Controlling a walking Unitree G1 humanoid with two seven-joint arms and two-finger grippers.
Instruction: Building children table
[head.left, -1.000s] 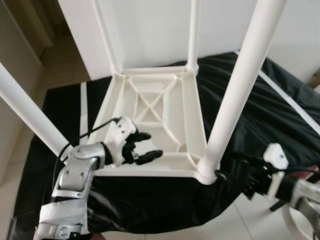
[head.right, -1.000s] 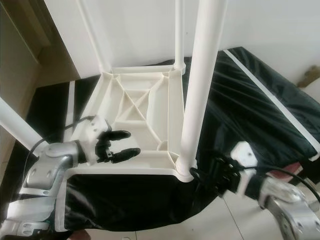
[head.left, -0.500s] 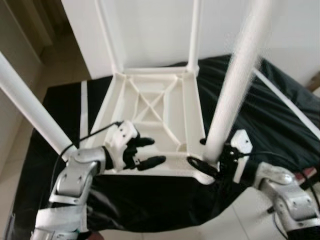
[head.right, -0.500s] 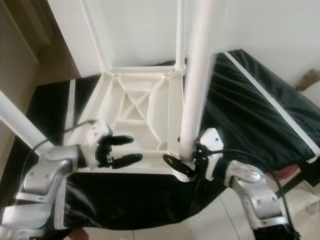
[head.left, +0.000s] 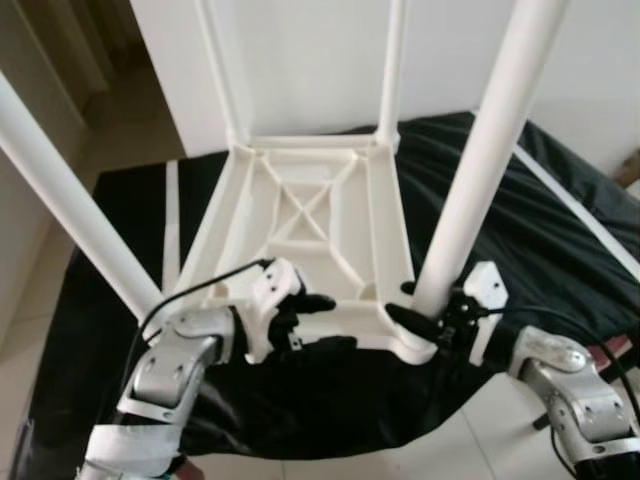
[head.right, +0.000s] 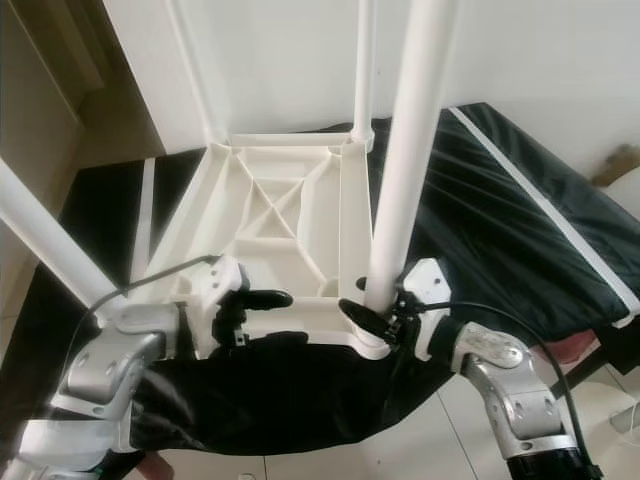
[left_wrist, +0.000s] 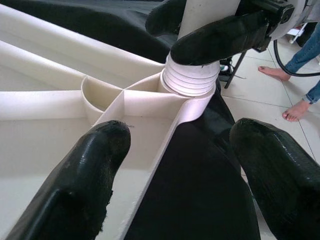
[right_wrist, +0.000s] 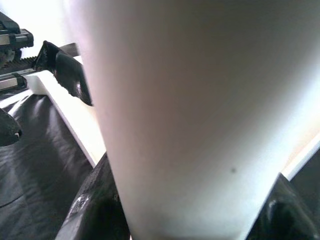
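Currently the white children's table (head.left: 310, 225) lies upside down on a black sheet (head.left: 540, 220), legs up, so sockets are reachable. Right gripper (head.right: 385, 310) clamps the near-right leg (head.left: 470, 190) at its threaded base, presumably to screw it in. Left gripper (head.left: 312, 322) is open, straddling the near frame edge. Leg tops are cut off.
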